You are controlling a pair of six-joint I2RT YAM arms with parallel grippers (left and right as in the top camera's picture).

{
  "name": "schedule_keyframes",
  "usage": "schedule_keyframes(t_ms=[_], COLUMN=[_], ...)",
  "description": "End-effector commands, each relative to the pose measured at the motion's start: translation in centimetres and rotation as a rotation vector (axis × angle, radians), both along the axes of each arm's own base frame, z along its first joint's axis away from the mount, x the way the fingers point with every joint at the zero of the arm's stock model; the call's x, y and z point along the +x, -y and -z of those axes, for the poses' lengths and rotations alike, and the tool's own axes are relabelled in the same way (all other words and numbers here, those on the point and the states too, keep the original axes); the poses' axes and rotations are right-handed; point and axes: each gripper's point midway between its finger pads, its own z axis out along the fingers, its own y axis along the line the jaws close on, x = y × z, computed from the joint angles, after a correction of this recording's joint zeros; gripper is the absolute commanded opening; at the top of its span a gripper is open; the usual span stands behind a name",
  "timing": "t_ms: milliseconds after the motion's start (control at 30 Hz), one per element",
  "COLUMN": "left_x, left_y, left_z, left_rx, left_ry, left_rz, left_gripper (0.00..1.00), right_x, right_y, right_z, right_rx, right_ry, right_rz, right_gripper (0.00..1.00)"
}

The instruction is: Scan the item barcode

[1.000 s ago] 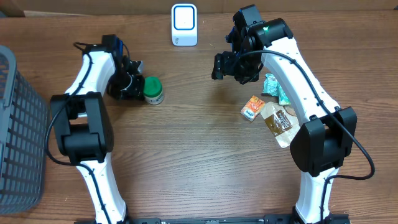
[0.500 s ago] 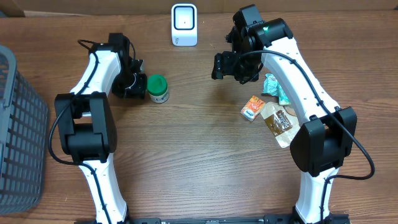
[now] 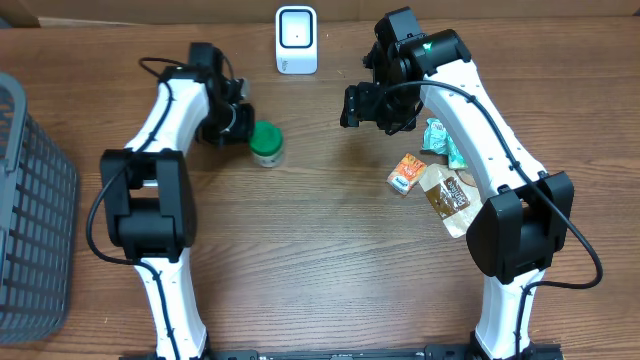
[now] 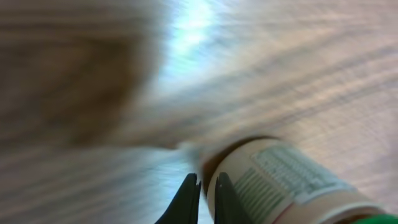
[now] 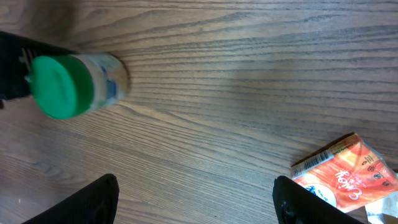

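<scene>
Overhead view: the left hand [image 3: 238, 125] sits at the far left-centre of the table [image 3: 320, 260], and its black fingertips point toward the green-lidded jar [image 3: 266, 143]. The jar stands upright just to the right of that hand, lid up, with a strip of pale body showing under the lid. It lies below and to the left of the white scanner [image 3: 296, 40], which stands at the far edge of the table, well apart from the jar. Left wrist view, heavily blurred: the two fingers [image 4: 189, 194] are clenched together with nothing between them. The jar's printed label is right beside them on the right, though the blur hides whether finger and jar actually touch. The right hand [image 3: 350, 105] hangs above the table right of centre with its jaws spread wide and empty. Right wrist view: both finger ends sit at the lower frame edge, far apart, with bare wood between them. The jar appears at upper left and an orange packet [image 5: 345, 174] at lower right. Overhead again: the orange packet lies by the right arm, with a teal packet [image 3: 440, 140] behind it and a brown packet [image 3: 448, 195] touching its right side. A grey basket [image 3: 30, 200] occupies the left edge.
</scene>
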Motion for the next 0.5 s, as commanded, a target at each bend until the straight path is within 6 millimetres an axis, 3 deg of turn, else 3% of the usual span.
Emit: schedule_keyframes(t_ms=[0,467], left_x=[-0.4,-4.0], left_y=[2.9,10.4], left_z=[-0.5,-0.5], left_rx=[-0.048,-0.061], left_ry=[0.000,-0.051], left_rz=[0.080,0.242], left_gripper=[0.04,0.04], right_x=[0.0,-0.4], right_y=[0.3,0.4], right_z=[-0.2,-0.1], right_rx=[-0.004,-0.015], right_ry=[0.007,0.002], right_rz=[0.002,-0.038], right_gripper=[0.80,0.80])
